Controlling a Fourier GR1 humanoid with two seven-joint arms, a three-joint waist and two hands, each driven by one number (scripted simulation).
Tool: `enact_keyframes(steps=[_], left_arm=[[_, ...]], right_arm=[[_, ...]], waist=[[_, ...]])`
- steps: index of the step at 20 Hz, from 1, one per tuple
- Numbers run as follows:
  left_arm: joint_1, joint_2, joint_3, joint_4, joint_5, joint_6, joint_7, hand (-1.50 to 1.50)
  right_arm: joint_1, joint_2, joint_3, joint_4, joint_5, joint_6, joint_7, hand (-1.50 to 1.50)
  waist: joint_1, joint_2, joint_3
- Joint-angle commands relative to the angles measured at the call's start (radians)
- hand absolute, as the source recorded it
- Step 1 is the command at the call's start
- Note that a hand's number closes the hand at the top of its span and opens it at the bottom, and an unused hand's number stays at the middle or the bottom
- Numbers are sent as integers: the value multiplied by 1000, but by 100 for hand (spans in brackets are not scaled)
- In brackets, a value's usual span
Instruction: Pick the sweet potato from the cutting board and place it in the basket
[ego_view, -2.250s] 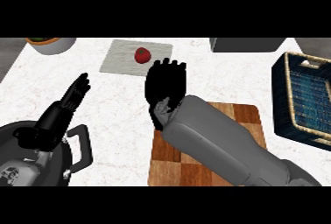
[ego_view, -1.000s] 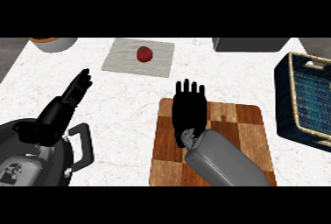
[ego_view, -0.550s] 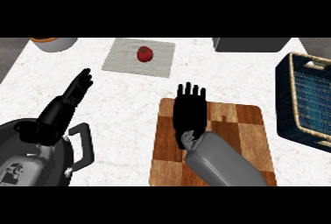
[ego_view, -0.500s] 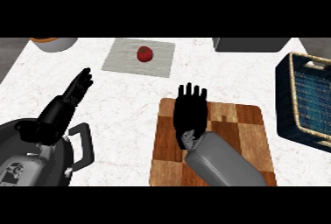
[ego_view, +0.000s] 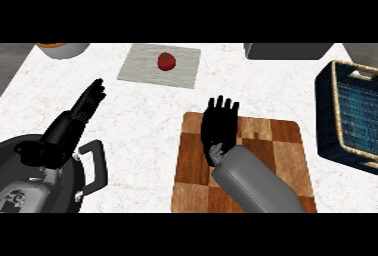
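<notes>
Pulling back is the main change: about two seconds ago the right hand (ego_view: 221, 125) was reaching up beside the small red, rounded vegetable (ego_view: 167, 61) on the pale square mat (ego_view: 140, 67). Now it lies lower, over the top edge of the checkered brown wooden cutting board (ego_view: 277, 145). Over the last second it has hardly shifted at all. Its fingers are straight and slightly spread, pointing away from the robot, and they hold nothing.

The red vegetable has not moved. It sits near the middle of the pale mat, well apart from the hand and from the wooden board. No sweet potato shows on the bare part of the wooden board, though the forearm covers a strip of it, so I cannot tell what lies beneath. The red piece on the mat seems not to be the target for the pick.

The dark blue woven basket with a tan wicker rim (ego_view: 354, 115) stands at the right, just beyond the wooden board, and nothing can be seen in it.

The left hand (ego_view: 87, 102) rests at the left with fingers straight and together, as it was.

Judging by this, the right hand has come over the wooden board for the pick: nothing is grasped, and the task remains at its first step.
</notes>
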Motion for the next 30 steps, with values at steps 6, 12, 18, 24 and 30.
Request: enact_keyframes(steps=[6, 12, 18, 24, 30], left_arm=[[-6, -41, 17, 0, -40, -2, 20, 0], [-69, -52, 48, 30, -43, -41, 49, 0], [82, -63, 51, -60, -59, -56, -3, 0], [113, -50, 78, -37, -66, -96, -76, 0], [46, -90, 55, -49, -93, -69, 15, 0]], right_arm=[[62, 9, -10, 16, 48, 28, 91, -150], [41, 9, -61, 138, 34, -39, 13, -150], [17, 10, -74, 117, -53, 44, 41, 150], [26, 10, -9, 183, -55, 13, 6, 150], [28, 9, 24, 239, 40, 48, -112, 150]], waist=[[-9, -2, 0], [-5, 1, 0], [2, -1, 0], [10, 1, 0], [5, 1, 0]])
